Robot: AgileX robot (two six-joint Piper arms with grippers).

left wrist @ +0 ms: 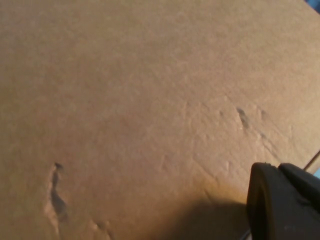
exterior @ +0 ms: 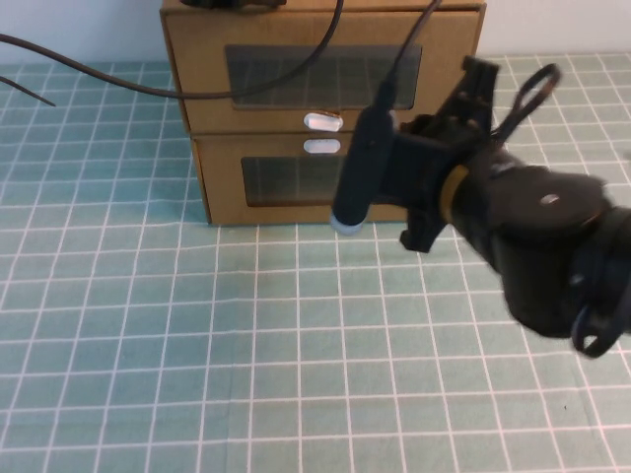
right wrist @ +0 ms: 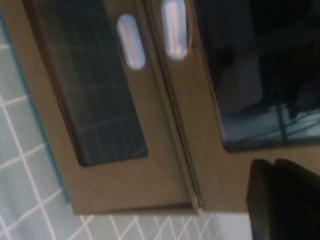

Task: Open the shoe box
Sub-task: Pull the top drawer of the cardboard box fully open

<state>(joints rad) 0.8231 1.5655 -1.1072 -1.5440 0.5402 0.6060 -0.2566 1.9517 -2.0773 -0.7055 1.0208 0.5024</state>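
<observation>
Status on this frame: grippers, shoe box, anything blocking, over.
Right gripper shut, empty, in front of the stacked shoe boxes. Left gripper close over bare cardboard. Both boxes closed, pull slots untouched. A cable and the right gripper partly block the fronts.

The table [exterior: 177,335] in front and to the left of the stacked boxes [exterior: 212,148] lies open, and both finger holes [exterior: 322,122] can be reached from the left. The right arm [exterior: 532,227] fills the near right, its closed right claw [exterior: 480,69] in front of the boxes, right of centre. A rod [exterior: 357,168] and a cable [exterior: 99,77] cross the fronts. The left claw [left wrist: 282,200] sits close against cardboard.
</observation>
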